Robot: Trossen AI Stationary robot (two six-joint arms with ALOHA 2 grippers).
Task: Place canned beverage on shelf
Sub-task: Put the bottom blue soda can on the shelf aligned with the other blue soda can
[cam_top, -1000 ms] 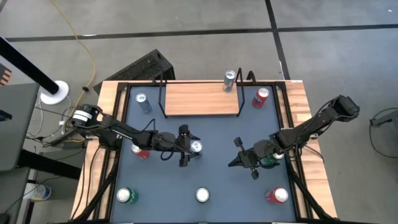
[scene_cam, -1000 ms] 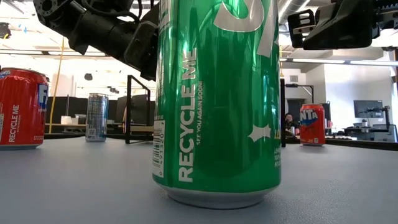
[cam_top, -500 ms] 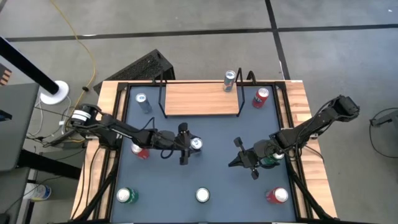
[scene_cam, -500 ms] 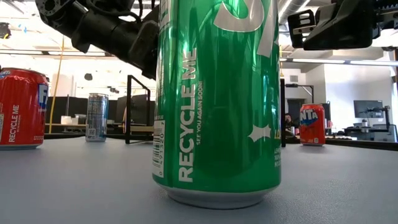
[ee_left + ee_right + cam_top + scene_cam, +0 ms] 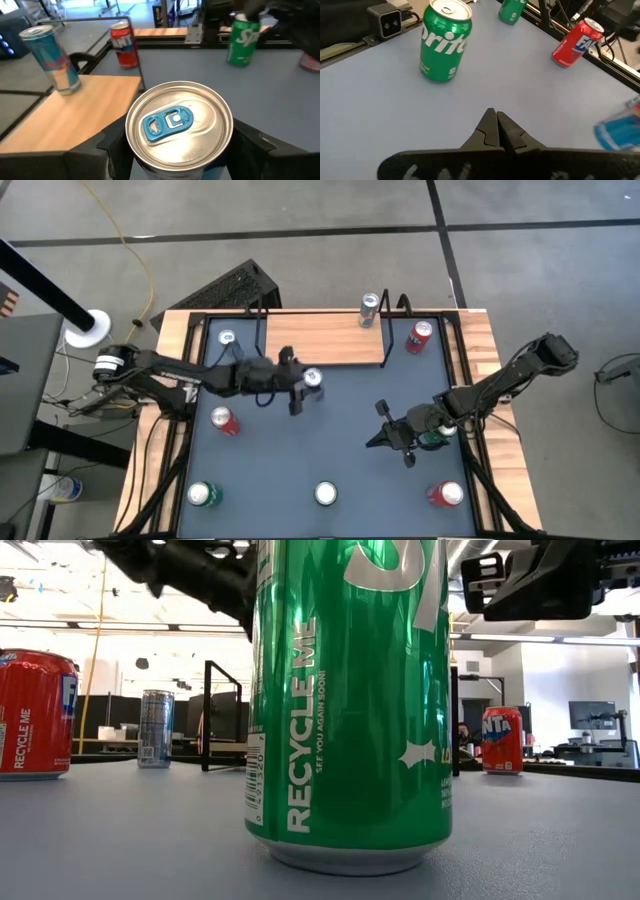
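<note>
Gripping a silver can (image 5: pixel 312 378) at centre frame, the left hand (image 5: pixel 303 387) holds it beside the shelf (image 5: pixel 320 340); the right hand (image 5: pixel 384 432), fingers together, waits lower right.

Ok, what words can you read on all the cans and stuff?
"RECYCLE ME" and "SEE YOU AGAIN SOON!": big green can, low view.
"RECYCLE ME": red can at that view's left.
"NTA": far red can.
"prite": green can, right wrist view.
"FA": red can there.
Barcode digits and the silver-blue can: too blurred to read.
</note>
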